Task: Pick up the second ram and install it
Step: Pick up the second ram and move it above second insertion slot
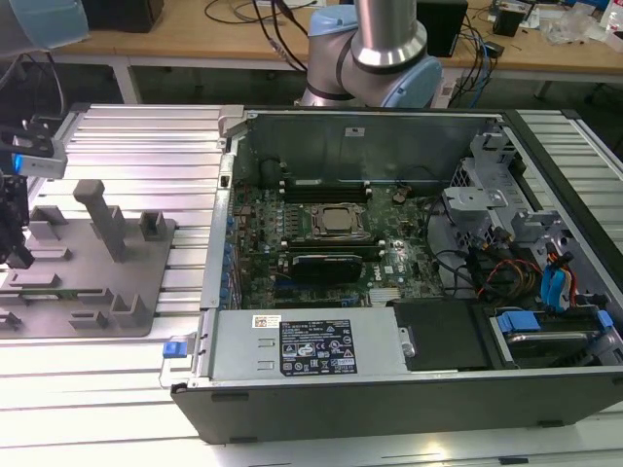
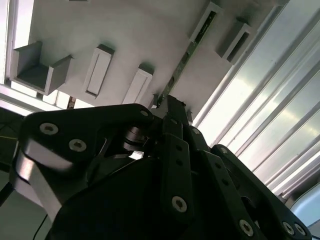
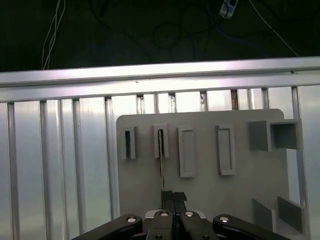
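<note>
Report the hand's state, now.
Hand: closed on the second ram, whose far end sits in a slot of the gray holder.

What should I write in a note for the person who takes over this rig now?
Pincer: appears shut on one end of the second ram.
Position: the stick stands on edge in its slot on the grey holder tray, not lifted.
Done: the grasp, it seems.
Left: lifting it out and installing it in the open computer case.
</note>
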You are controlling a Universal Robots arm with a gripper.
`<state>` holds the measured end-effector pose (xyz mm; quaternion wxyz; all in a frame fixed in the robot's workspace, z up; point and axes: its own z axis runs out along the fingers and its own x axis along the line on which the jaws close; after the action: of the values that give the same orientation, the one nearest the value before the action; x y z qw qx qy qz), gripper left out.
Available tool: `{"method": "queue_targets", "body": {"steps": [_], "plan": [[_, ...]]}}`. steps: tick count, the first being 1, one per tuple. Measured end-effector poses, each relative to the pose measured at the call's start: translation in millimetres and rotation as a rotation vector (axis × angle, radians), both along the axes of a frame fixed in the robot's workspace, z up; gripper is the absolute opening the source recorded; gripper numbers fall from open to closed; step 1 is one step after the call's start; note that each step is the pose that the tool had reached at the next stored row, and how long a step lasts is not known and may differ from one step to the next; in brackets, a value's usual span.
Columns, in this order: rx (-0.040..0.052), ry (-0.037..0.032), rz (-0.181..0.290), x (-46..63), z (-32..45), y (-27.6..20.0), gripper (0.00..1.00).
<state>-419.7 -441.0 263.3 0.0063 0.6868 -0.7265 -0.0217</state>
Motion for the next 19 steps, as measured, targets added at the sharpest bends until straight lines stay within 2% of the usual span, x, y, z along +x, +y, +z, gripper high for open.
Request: {"method": "queue_targets", "body": {"steps": [12, 16, 19], "plan": [[-0.0006, -0.0002, 0.049, -0.1, -20.8, -2.0, 0.08], [-0.0007, -0.0001, 0.064, -0.2, -26.9, -6.5, 0.08], [-0.0008, -0.0001, 0.071, -0.3, -32.9, -7.5, 0.08]]}}
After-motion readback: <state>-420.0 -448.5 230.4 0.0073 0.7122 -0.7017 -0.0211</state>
